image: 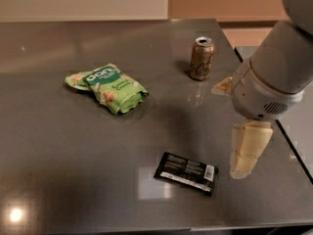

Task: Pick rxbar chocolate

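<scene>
On the grey bench (73,155) nothing is picked up yet; the last of the reach and the whole grasp are left to do, I judge. The gripper (249,153) hangs near the right edge, and it is released. The rxbar chocolate (187,172) lies flat near the front edge, just left of the gripper and apart from it.

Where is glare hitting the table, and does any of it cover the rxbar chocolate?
Camera view: a small bright hotspot on the table near its front-left corner; a pale rectangular reflection borders the rxbar chocolate at its left end, and the wrapper itself reads dark. Camera view: the gripper hangs right of the bar with no glare on it; the soda can mirrors faintly in the tabletop.
</scene>
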`<state>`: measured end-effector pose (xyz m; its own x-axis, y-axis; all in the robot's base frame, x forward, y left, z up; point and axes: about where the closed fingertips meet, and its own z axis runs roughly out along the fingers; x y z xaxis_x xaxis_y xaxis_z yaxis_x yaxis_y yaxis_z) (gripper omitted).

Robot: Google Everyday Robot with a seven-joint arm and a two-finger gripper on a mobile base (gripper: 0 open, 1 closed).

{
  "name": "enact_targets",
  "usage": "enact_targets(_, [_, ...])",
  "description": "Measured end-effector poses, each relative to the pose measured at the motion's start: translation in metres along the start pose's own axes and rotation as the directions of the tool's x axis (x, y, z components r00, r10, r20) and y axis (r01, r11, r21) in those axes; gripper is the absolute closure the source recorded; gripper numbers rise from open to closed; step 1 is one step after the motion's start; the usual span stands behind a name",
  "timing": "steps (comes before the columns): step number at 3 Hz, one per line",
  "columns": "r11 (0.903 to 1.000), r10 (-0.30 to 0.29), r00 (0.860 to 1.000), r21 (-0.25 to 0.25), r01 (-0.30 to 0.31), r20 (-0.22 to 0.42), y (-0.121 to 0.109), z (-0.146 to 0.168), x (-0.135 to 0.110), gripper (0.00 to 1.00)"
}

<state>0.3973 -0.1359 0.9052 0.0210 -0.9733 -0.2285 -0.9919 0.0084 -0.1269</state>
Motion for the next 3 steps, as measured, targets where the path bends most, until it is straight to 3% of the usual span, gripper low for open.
enact_targets(3, [0.9893,-0.133,0.989,-0.052,0.136,0.058,0.033,0.057,-0.027,0.0])
